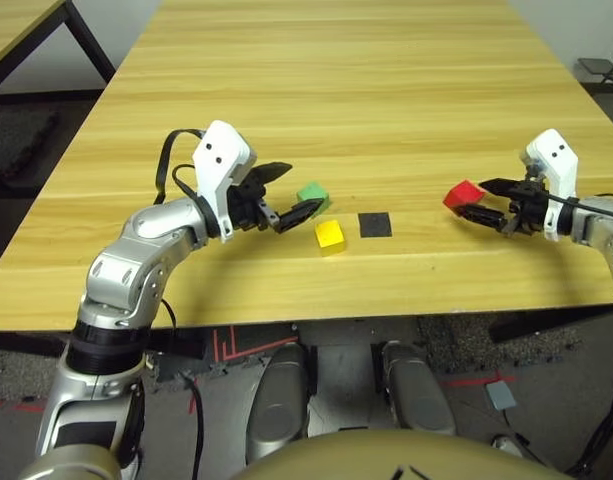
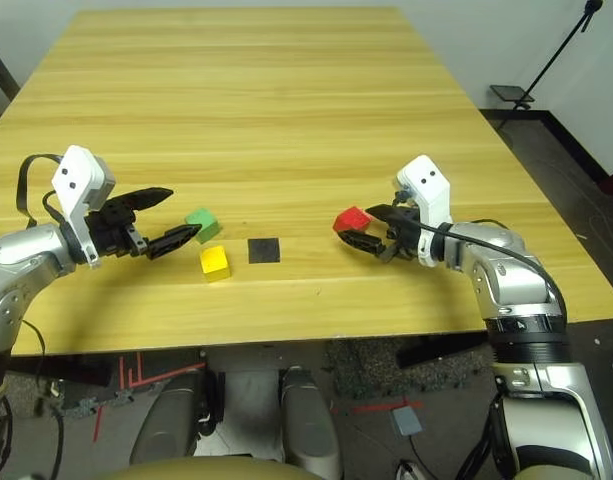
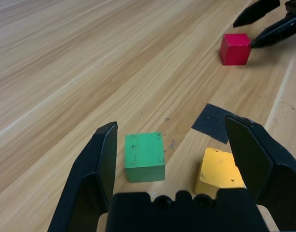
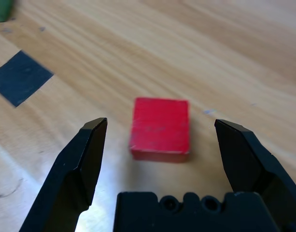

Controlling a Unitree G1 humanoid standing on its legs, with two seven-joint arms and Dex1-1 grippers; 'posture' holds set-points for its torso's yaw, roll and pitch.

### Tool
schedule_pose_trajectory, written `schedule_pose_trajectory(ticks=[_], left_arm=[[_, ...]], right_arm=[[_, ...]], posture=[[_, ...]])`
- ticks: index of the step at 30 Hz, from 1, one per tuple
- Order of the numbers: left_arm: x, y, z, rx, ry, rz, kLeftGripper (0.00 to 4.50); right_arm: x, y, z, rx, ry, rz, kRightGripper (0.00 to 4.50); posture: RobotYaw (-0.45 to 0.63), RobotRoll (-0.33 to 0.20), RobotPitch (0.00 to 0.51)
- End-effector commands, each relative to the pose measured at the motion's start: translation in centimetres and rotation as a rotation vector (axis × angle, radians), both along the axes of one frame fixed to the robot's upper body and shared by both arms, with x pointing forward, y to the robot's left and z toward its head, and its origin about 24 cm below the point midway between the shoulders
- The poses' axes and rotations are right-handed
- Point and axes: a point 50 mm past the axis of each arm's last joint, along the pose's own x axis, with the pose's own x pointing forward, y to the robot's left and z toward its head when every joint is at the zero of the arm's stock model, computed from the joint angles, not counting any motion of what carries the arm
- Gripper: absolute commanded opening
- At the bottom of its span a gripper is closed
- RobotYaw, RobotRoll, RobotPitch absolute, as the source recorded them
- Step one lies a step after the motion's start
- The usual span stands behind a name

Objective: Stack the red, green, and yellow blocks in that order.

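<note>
Near the table's front edge, the red block (image 1: 463, 193) lies on the wood between the fingers of my right gripper (image 1: 472, 198), which is open with a gap on both sides of the block (image 4: 161, 128). To the left, the green block (image 1: 312, 194) rests just ahead of my open left gripper (image 1: 306, 185), between its fingertips and close to one finger (image 3: 102, 159). The yellow block (image 1: 329, 235) sits right beside the green one, nearer the front edge, by the other finger (image 3: 254, 154). All three blocks stand apart on the table.
A flat black square patch (image 1: 375, 224) lies on the wooden table (image 1: 336, 80) between the yellow and red blocks. A second table's corner (image 1: 16, 25) shows at the far left, and a black stand (image 2: 561, 55) at the far right.
</note>
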Motion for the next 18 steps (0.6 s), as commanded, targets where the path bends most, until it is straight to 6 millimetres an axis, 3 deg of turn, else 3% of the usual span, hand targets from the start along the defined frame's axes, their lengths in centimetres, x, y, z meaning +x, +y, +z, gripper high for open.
schedule_pose_trajectory(ticks=[1, 15, 18], left_arm=[[-0.5, 0.0, -0.6, -0.002, 0.021, 0.015, 4.47], [-1.4, 0.5, -0.6, -0.014, 0.033, 0.092, 4.47], [-1.5, 0.7, -0.4, -0.013, 0.026, 0.104, 4.5]], right_arm=[[0.5, -0.2, -0.3, -0.022, 0.005, 0.009, 4.5], [2.3, 0.5, -2.7, -0.029, 0.066, 0.003, 4.5], [2.8, 1.2, -2.4, -0.04, 0.027, 0.041, 3.92]], posture=[[0.26, -0.181, 0.112], [0.31, -0.178, 0.123], [0.34, -0.172, 0.127]])
